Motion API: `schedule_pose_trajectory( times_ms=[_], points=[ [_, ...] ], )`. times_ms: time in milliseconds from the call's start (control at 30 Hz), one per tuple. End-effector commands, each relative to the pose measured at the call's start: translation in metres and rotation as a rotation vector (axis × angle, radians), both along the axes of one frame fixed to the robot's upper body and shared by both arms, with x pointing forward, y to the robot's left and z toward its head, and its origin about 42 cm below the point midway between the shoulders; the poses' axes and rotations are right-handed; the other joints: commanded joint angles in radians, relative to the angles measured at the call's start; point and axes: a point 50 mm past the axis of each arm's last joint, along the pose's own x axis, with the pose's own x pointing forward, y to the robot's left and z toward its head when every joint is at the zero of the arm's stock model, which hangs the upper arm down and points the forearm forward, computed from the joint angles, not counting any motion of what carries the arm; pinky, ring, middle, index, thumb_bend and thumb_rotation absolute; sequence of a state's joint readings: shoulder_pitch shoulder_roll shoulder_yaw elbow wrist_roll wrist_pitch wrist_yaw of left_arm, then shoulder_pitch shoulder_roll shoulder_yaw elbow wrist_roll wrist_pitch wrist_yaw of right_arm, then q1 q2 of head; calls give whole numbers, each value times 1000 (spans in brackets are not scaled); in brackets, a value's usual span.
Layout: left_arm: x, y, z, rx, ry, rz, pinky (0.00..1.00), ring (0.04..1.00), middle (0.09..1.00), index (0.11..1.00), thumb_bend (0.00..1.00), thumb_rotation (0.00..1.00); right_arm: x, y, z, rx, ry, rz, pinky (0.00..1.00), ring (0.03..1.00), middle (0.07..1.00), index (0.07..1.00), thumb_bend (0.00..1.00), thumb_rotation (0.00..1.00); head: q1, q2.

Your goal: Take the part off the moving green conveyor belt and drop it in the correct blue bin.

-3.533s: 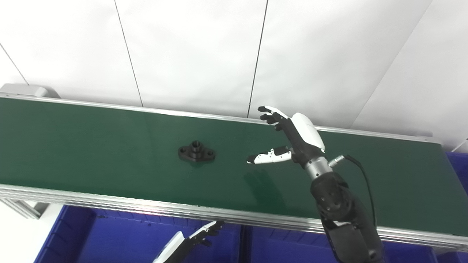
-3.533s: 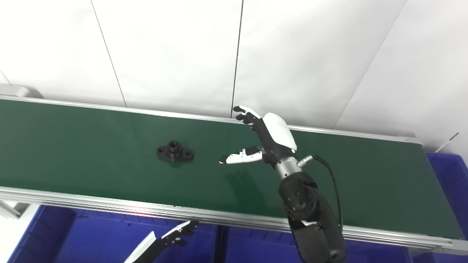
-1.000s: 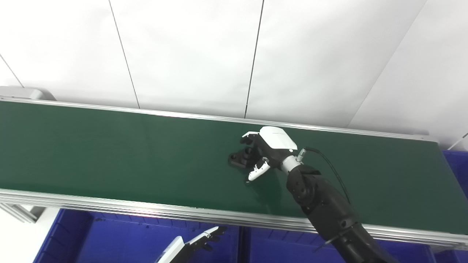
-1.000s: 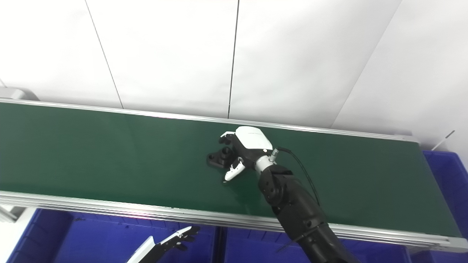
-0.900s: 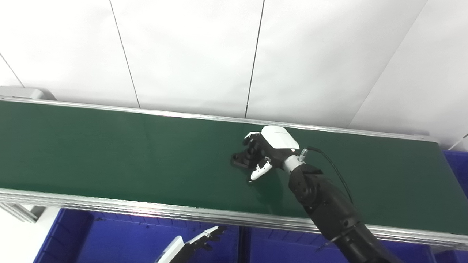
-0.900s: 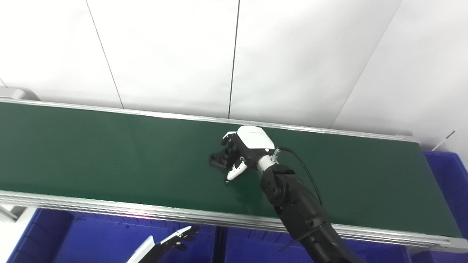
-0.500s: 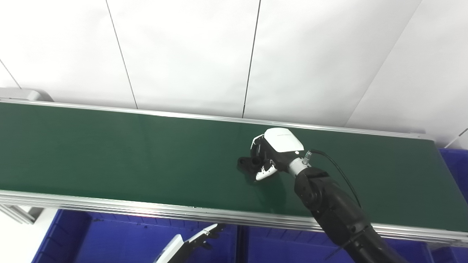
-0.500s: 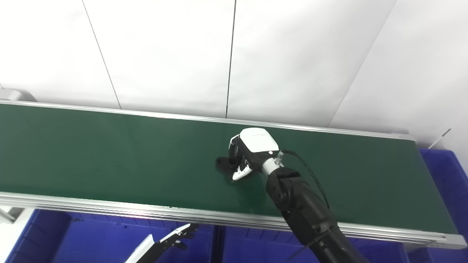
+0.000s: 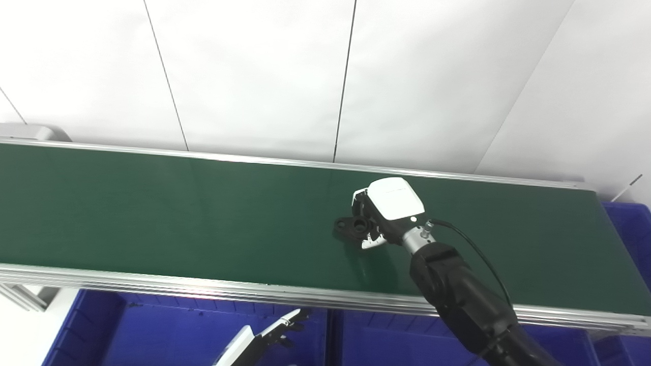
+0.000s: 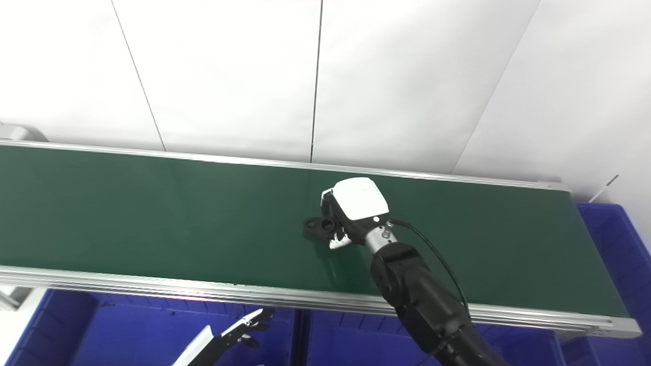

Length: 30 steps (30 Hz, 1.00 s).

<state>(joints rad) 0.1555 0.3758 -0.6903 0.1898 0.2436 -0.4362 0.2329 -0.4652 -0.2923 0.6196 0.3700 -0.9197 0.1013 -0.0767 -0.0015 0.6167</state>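
While the right hand [image 9: 382,216] with its white back and black fingers curls down over the belt, it is closed around one end of the small black part with a flat base and round holes [image 9: 351,226]. A white thumb tip [image 9: 367,244] peeks out under the hand on the near side. The part sits about the middle of the long green conveyor belt [image 9: 152,213], a bit to the right. I cannot tell if it is lifted yet or still touching the belt.

This part looks hard and stiff, like metal or strong plastic. It will not bend or squash. It looks smooth, so it could slip if the hold is loose. It is small, so it is probably not very heavy for the hand. The best place to hold it seems to be the raised middle piece, with fingers on one side and the thumb on the other. That spot is just left of the hand now, so I can see its round opening.

Its long way runs left to right along the belt. One ear with a hole sticks out to the left of the hand.

Down low, the left hand [image 9: 277,333] waits with straight fingers, holding nothing, over a dark blue plastic bin [image 9: 152,330]. Another blue bin corner [image 9: 628,229] shows far right.
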Motion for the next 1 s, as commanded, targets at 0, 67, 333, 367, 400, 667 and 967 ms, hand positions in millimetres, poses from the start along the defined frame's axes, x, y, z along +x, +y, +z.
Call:
schedule_pose_trajectory(
  times_ms=[0, 67, 333, 367, 400, 667, 967],
  points=[
    [7, -1, 11, -41, -55, -6, 699, 848, 912, 926, 907, 498, -15, 5, -1, 62, 17, 46, 237, 311, 422, 524, 520, 0, 0, 1],
    [6, -1, 11, -41, -54, -5, 697, 846, 911, 927, 908, 502, -19, 2, 8, 118, -10, 33, 233, 303, 423, 515, 523, 0, -1, 3],
    [6, 2, 11, -44, -44, -3, 707, 855, 915, 929, 909, 503, -51, -16, 41, 278, -75, -7, 221, 291, 420, 520, 524, 0, -7, 13],
    [6, 2, 11, -43, -44, -3, 709, 855, 914, 929, 908, 501, -57, -19, 43, 295, -84, -13, 219, 289, 417, 522, 523, 0, -7, 13],
    [6, 3, 11, -42, -44, -3, 710, 856, 916, 929, 907, 504, -62, -21, 45, 315, -99, -20, 221, 291, 447, 505, 526, 0, -8, 16],
    [6, 8, 11, -36, -40, -5, 724, 860, 919, 934, 896, 521, -94, -34, 52, 409, -134, -76, 288, 358, 497, 530, 514, 0, -16, 30],
    [6, 14, 15, -51, -24, -9, 750, 872, 926, 942, 880, 512, -132, -43, 47, 480, -96, -112, 258, 344, 474, 554, 506, 0, -58, 65]
  ],
)
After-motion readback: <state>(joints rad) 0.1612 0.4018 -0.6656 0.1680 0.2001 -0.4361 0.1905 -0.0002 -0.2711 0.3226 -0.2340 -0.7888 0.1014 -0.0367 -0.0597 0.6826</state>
